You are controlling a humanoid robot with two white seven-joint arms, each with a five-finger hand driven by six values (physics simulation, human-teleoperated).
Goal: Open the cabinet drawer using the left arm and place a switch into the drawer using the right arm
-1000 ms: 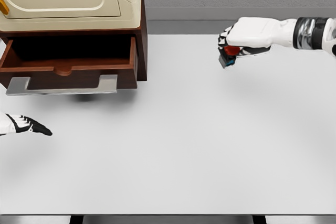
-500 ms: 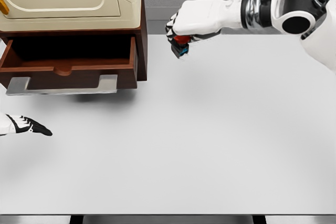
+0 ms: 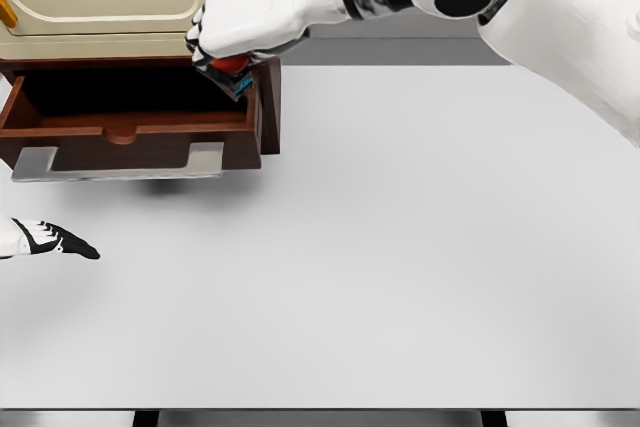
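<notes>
The right robot hand [image 3: 245, 22] has a smooth, glossy white shell over its back, rounded and blocky in shape, with black showing at the finger joints and undersides. Behind it the wrist carries a ring of polished silver metal bands next to a black collar. Further up the arm sits a rounded black joint housing with a circular black cap, set into a white casing. The upper arm is a broad, plain white shell with soft curved edges. The left robot hand [image 3: 45, 238] is white with black fingertips and black joint patches.
</notes>
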